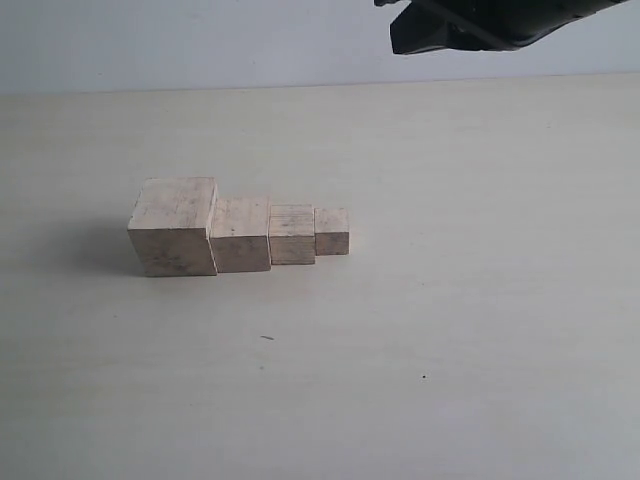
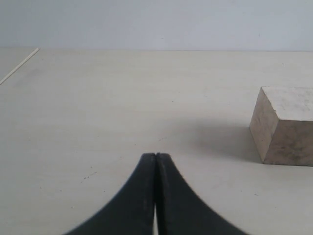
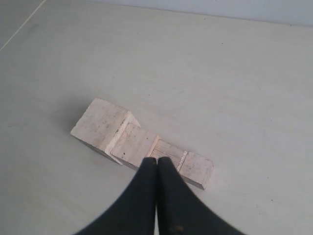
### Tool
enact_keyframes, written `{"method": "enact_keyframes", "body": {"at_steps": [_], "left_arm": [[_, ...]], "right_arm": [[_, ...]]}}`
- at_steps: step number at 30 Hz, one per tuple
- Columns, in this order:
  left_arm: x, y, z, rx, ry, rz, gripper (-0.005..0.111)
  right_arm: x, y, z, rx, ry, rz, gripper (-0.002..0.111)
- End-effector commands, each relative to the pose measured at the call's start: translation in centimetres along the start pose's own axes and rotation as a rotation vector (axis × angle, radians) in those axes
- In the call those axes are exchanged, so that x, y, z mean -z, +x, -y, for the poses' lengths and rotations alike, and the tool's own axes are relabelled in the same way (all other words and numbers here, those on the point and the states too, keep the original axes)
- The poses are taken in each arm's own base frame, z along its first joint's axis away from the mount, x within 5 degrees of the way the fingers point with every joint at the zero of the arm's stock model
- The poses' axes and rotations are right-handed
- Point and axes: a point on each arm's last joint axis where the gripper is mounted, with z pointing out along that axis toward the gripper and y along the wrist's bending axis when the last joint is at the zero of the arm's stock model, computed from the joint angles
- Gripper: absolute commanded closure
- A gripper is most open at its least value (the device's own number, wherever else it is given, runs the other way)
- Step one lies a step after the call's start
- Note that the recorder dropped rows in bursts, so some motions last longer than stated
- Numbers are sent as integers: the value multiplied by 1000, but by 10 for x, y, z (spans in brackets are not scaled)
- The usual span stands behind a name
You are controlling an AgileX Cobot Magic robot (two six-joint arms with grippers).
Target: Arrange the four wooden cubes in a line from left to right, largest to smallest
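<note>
Four pale wooden cubes stand touching in one row on the table. From left to right they are the largest cube [image 1: 174, 226], the second cube [image 1: 241, 234], the third cube [image 1: 292, 234] and the smallest cube [image 1: 332, 230]. The right wrist view looks down on the same row, largest cube [image 3: 101, 125] to smallest cube [image 3: 198, 169]. My right gripper [image 3: 157, 160] is shut and empty, raised above the row. Its arm [image 1: 480, 25] shows at the exterior view's top right. My left gripper [image 2: 155, 155] is shut and empty well above the table, with the largest cube [image 2: 286, 125] off to one side.
The pale table top [image 1: 450, 330] spreads all round the row. A light wall [image 1: 200, 40] backs the table's far edge. A thin seam line [image 2: 19, 66] crosses one corner in the left wrist view.
</note>
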Motion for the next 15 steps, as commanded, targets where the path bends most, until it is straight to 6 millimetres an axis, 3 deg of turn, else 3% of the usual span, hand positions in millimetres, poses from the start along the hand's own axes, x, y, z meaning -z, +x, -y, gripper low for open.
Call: {"method": "enact_keyframes", "body": {"at_steps": [1, 8, 13, 14, 15], "left_arm": [[0, -1, 1, 13, 9, 12, 107], [0, -1, 1, 13, 9, 12, 107], [0, -1, 1, 13, 9, 12, 107], [0, -1, 1, 13, 9, 12, 107], [0, -1, 1, 13, 9, 12, 107]], "right_arm": [[2, 1, -1, 13, -2, 6, 108], [12, -1, 3, 121, 60, 29, 108], [52, -7, 1, 203, 108, 154, 108], [72, -10, 3, 197, 126, 217, 108], [80, -10, 6, 190, 140, 240, 108]]}}
